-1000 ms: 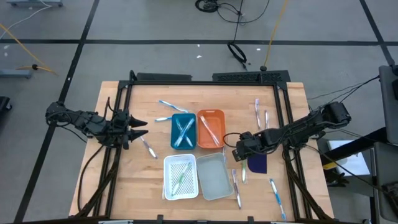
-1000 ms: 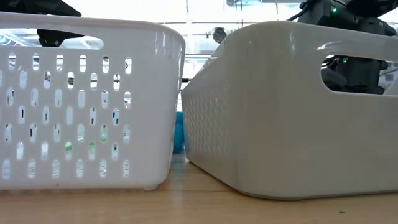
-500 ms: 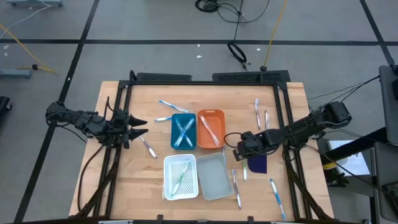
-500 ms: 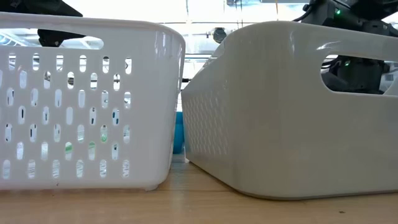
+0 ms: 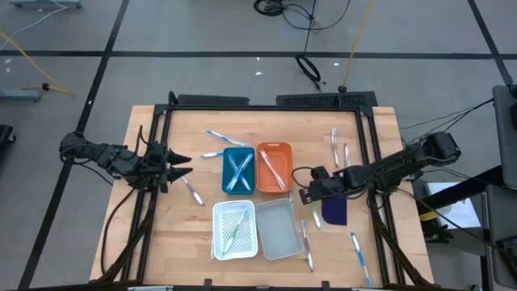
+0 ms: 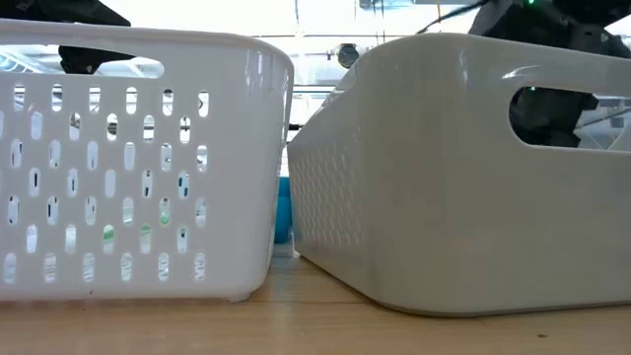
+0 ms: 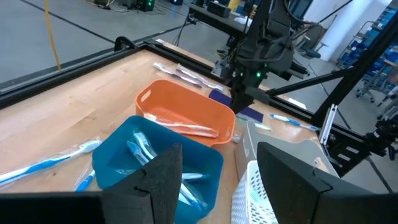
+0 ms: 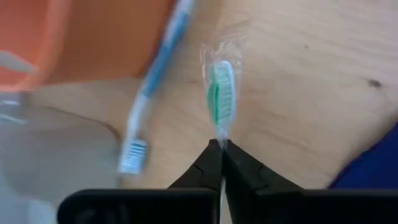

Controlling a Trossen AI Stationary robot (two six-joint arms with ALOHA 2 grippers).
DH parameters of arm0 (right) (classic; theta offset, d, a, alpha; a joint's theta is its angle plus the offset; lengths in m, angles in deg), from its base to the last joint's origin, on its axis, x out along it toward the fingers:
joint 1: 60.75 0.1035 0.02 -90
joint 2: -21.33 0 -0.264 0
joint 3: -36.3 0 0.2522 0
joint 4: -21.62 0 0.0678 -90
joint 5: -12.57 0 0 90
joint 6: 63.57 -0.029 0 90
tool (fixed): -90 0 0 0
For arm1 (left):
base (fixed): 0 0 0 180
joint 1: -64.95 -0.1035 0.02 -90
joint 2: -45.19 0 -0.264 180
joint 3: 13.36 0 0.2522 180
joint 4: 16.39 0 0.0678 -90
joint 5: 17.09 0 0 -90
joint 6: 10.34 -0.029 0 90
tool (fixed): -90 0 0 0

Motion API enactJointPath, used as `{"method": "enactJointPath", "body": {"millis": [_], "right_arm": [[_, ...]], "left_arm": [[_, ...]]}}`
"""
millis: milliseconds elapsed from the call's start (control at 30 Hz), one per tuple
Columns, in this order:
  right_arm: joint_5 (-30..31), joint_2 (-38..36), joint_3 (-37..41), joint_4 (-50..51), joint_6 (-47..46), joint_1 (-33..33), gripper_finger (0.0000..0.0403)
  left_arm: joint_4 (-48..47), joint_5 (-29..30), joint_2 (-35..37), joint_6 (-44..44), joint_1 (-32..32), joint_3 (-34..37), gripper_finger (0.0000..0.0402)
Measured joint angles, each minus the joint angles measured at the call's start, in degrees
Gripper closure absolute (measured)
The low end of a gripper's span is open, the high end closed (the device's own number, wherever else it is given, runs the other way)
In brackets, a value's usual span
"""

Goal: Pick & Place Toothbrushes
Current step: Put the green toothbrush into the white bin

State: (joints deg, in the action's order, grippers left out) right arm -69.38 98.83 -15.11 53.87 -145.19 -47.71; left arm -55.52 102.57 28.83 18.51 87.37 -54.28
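The wooden table (image 5: 161, 234) carried four small trays (blue, orange, white mesh, grey) with toothbrushes (image 5: 335, 145) scattered around them. The left gripper (image 5: 179, 166) waited left of the blue tray (image 5: 237, 171), fingers spread and empty. The right gripper (image 8: 219, 148), between the orange tray (image 5: 273, 168) and the dark blue pad (image 5: 334, 212), pinched a green toothbrush (image 8: 221, 93) over the wood.
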Motion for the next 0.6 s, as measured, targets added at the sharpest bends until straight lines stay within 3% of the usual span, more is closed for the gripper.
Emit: {"method": "enactJointPath", "body": {"millis": [367,600], "right_arm": [[10.0,-10.1,-0.1,-0.6,2.9,0.2,0.0403],[16.5,-17.1,-0.1,-1.8,15.9,0.2,0.0403]], "left_arm": [[0.0,-1.2,0.0,1.6,0.0,0.0,0.0195],[0.0,-1.3,0.0,1.6,0.0,0.0,0.0195]]}}
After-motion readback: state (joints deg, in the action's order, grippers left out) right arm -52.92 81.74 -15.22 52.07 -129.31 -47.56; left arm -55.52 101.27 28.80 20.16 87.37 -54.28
